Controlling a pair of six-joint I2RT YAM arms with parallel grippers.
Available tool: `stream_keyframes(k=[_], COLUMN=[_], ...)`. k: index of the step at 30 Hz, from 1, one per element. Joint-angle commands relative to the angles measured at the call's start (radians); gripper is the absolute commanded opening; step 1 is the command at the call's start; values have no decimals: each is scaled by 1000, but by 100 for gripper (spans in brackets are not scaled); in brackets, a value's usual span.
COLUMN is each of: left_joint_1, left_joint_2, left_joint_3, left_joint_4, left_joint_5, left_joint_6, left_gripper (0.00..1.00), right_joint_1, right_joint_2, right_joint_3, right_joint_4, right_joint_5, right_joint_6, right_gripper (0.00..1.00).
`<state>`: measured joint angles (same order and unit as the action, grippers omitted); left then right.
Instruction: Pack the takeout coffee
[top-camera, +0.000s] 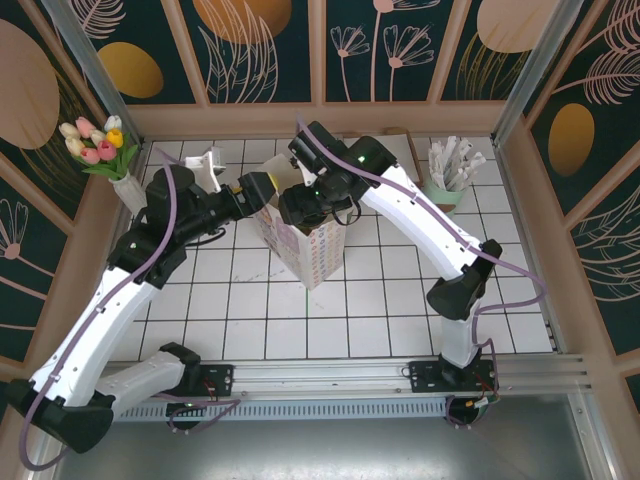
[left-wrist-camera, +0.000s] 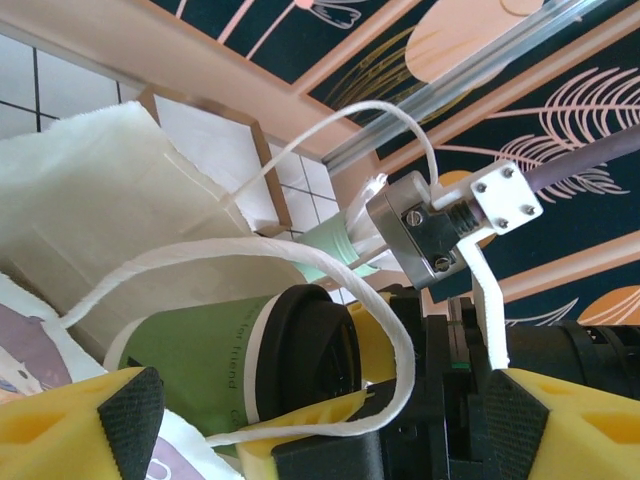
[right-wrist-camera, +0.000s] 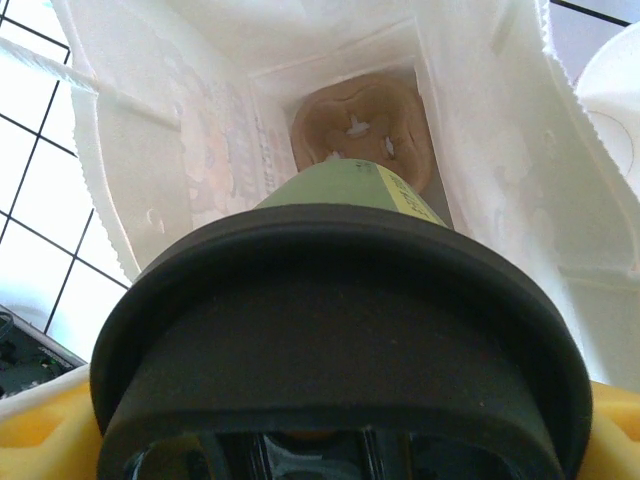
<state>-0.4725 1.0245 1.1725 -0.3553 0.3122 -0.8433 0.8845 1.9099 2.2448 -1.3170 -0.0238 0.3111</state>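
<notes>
Gripping coffee cup (right-wrist-camera: 340, 300) at its lid, right pincer (right-wrist-camera: 330, 435) spread wide around it. Cup's long axis runs mostly downward, base first into bag (right-wrist-camera: 490, 150). Left pincer (left-wrist-camera: 325, 420) open alongside.

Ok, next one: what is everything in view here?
takeout coffee: one, dark green, black lid, at the bag's mouth
paper bag: one, white with print, table centre, string handles
brown insert: one, brown, bag's bottom
mint cup: one, pale mint, white sticks inside, back right
tulips: one bunch, pink, yellow, white, back left corner
table: one, white tiles, dark grid
left claw: one, yellow fingers, open beside the bag's handle
right claw: one, yellow fingers, gripping the coffee
</notes>
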Motion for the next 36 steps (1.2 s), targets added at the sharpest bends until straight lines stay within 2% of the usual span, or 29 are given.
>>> stream_keyframes(k=[1, 5, 11, 21, 24, 28, 36], left_joint_1=[-6, -6, -6, -6, -7, -6, -6], left_joint_2=[15, 48, 71, 59, 53, 25, -17], left_joint_3=[4, 29, 61, 26, 24, 2, -34], left_joint_4=[45, 8, -71, -85, -110, -130, -138], left_joint_5=[27, 34, -70, -107, -115, -143, -129], left_joint_6=[8, 42, 79, 73, 84, 85, 95], left_gripper=[84, 82, 76, 13, 0, 0, 0], right_joint_1=[-4, -4, -4, -4, -7, -16, -42], right_joint_2=[16, 18, 23, -14, -11, -7, 20], right_joint_3=[35, 38, 61, 41, 16, 9, -7], right_joint_4=[-13, -11, -20, 9, 22, 41, 107], right_joint_5=[1, -2, -11, -15, -2, 8, -27], right_joint_6=[-25, -29, -35, -5, 9, 30, 56], right_gripper=[74, 74, 74, 73, 74, 73, 73])
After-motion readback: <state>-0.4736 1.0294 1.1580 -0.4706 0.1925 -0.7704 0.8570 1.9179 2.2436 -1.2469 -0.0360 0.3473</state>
